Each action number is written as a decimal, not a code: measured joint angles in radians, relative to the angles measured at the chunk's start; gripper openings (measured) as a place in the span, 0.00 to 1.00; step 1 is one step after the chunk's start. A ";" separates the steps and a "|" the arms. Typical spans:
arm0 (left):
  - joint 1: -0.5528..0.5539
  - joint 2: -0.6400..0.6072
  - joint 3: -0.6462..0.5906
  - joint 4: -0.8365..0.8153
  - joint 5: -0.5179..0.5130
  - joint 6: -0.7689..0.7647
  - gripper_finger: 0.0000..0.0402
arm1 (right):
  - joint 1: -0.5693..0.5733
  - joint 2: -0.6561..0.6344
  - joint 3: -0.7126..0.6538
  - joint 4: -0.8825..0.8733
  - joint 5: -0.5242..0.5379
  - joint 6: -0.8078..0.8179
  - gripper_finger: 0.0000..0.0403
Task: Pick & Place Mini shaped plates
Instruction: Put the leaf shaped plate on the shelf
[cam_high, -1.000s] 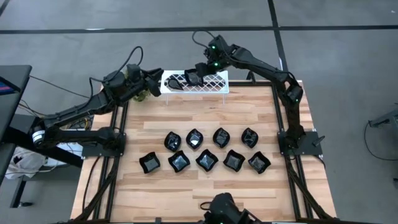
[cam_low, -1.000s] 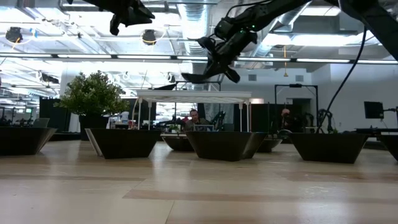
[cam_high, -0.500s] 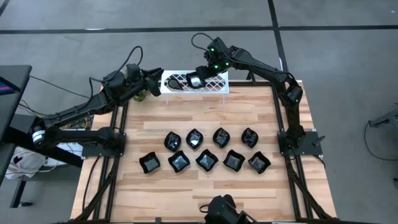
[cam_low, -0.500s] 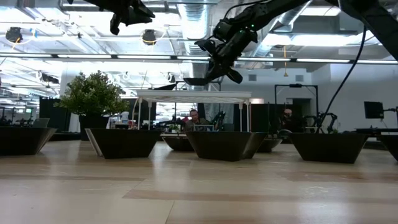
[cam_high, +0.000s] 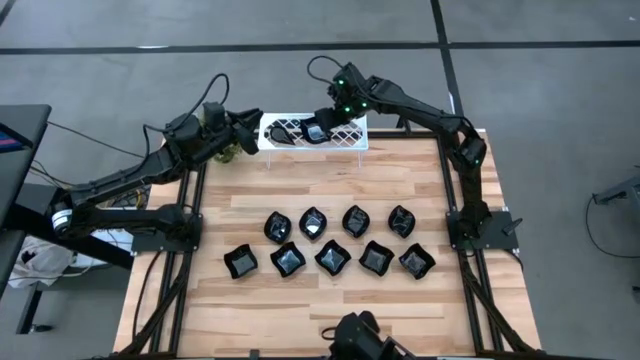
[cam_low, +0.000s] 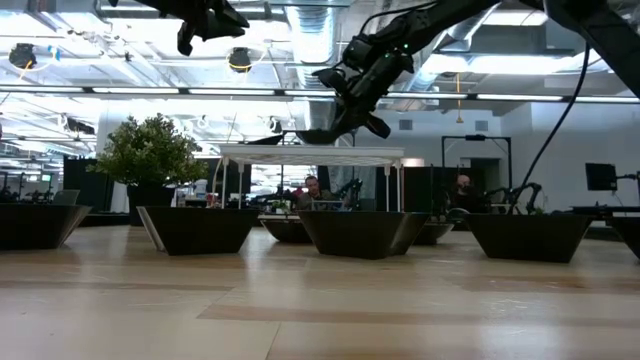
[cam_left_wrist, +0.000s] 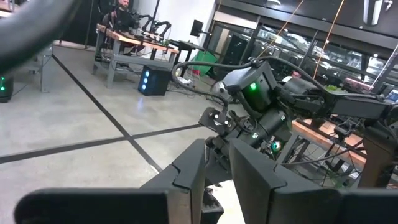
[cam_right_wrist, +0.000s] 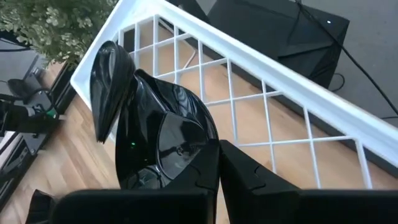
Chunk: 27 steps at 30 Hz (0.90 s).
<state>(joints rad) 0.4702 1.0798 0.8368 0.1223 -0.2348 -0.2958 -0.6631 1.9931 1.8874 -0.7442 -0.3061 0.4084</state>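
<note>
Right fingers (cam_right_wrist: 214, 165) lowered plate (cam_right_wrist: 158, 134) rackward

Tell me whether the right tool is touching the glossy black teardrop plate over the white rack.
Touching. The right wrist view shows the right tool shut on the glossy black teardrop plate, its fingers pinching the rim above the white lattice rack.

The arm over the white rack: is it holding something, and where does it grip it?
Yes. The right gripper pinches a black teardrop plate by its rim at one end.

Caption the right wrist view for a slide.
Right gripper shut on a glossy black teardrop plate above the white lattice rack.
</note>
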 joint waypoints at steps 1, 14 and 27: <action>0.000 0.000 0.000 0.000 0.000 0.000 0.19 | 0.002 0.007 0.000 0.009 -0.001 0.000 0.01; 0.000 0.000 0.000 0.015 0.000 0.001 0.19 | -0.013 0.034 -0.001 0.022 -0.008 0.001 0.01; 0.000 0.000 0.000 0.029 0.000 0.003 0.19 | -0.013 0.033 -0.001 0.011 -0.012 0.001 0.04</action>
<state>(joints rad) 0.4702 1.0801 0.8371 0.1508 -0.2348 -0.2928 -0.6758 2.0262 1.8862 -0.7335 -0.3177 0.4095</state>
